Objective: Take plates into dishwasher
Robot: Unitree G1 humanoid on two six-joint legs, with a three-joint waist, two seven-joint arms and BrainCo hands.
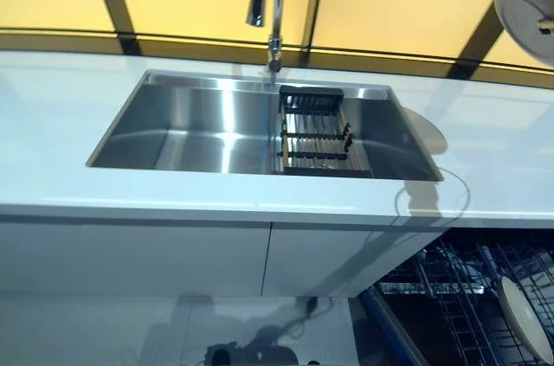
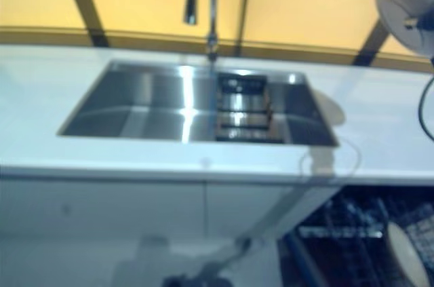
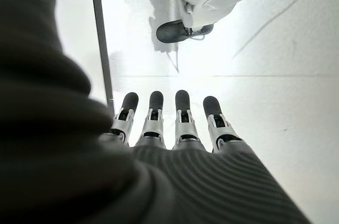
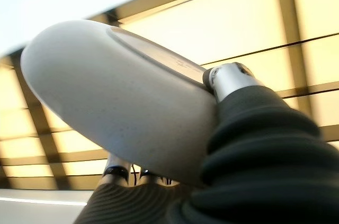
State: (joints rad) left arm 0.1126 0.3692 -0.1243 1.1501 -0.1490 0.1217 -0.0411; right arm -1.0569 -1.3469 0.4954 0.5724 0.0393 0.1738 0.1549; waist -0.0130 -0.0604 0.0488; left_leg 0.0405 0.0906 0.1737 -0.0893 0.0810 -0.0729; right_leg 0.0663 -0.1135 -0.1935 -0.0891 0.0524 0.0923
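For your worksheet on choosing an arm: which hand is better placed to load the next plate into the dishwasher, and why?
The right hand. It already grips a plate, raised on the right, the side where the dishwasher rack stands open. The left hand hangs empty, fingers straight.

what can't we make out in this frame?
- Right robot hand: fingers hidden behind the held plate, right wrist view.
- Dishwasher rack: cut off by the eye views' lower edge; another plate partly shown.
- Left robot hand: thumb hidden by its cover, left wrist view.
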